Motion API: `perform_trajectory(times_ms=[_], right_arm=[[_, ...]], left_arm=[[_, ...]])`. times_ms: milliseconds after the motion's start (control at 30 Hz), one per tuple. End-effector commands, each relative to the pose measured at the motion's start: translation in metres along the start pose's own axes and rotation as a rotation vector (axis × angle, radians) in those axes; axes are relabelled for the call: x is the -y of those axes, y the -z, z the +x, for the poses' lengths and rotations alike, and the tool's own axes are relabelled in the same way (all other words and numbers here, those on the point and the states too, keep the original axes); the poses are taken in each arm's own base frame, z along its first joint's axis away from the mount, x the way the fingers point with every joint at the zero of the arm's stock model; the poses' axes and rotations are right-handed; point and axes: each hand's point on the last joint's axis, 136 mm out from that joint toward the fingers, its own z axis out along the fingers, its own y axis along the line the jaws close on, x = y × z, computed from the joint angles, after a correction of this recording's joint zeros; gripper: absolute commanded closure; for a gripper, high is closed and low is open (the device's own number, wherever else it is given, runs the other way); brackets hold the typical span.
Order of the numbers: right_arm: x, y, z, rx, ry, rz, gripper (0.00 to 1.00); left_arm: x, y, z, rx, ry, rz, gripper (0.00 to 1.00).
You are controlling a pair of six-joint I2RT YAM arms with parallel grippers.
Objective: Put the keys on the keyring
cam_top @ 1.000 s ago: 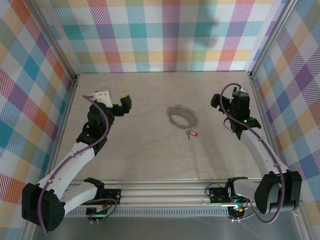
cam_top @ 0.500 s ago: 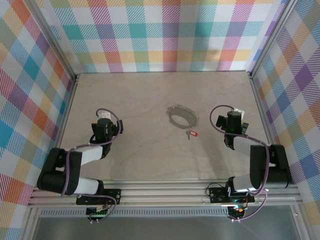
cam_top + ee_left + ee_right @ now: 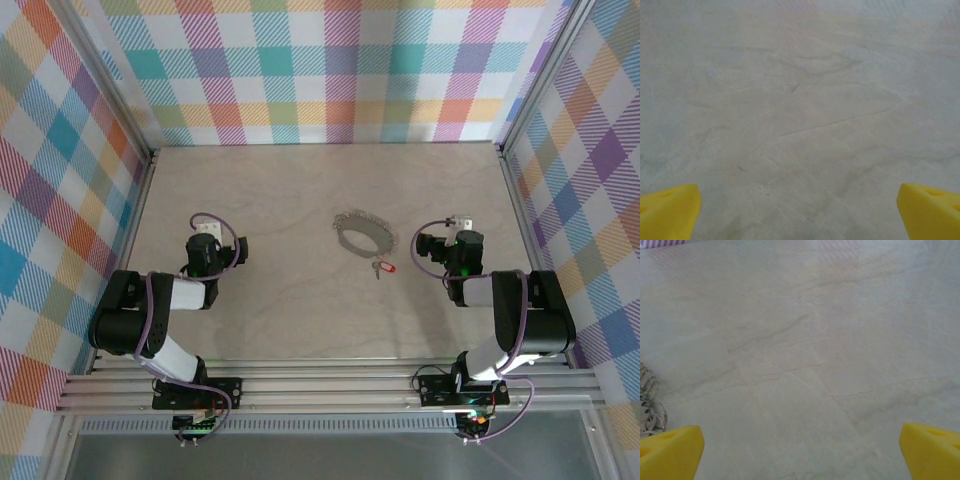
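Both arms have folded back toward their bases; left tool [image 3: 799, 210] and right tool [image 3: 801, 450] hang wide open above the bench [image 3: 280, 190], key [image 3: 386, 267] just beside keyring [image 3: 364, 232].

Item 1: keyring [image 3: 360, 247]. Broad grey band edged with small metal rings, lying flat on the bench [image 3: 270, 190] as a roughly oval loop, a little toward 3 o'clock from the bench's middle.

Item 2: key [image 3: 385, 266]. One only, tiny beside the loop; silver blade, bright red tag. Lies flat, tag toward 3 o'clock, just outside the loop at its 5 o'clock, not threaded on.
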Motion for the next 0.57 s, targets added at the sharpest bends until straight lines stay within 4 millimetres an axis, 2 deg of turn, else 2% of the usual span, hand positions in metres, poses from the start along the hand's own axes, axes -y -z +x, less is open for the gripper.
perform_trajectory(times_ms=[0,233,533], right_arm=[[-0.0078,-0.0009,-0.0213,0.068,0.03,-0.042,0.0],[-0.0161,-0.0003,-0.0215,0.067,0.053,-0.083,0.0],[-0.0163,-0.0002,-0.0218,0.063,0.051,-0.093,0.0]], left_arm=[[0.0017,-0.0029,-0.0156,0.042,0.008,0.023,0.0],[0.0012,-0.0029,-0.0156,0.043,0.007,0.022,0.0],[0.0026,-0.0017,-0.0168,0.048,0.005,0.027,0.0]])
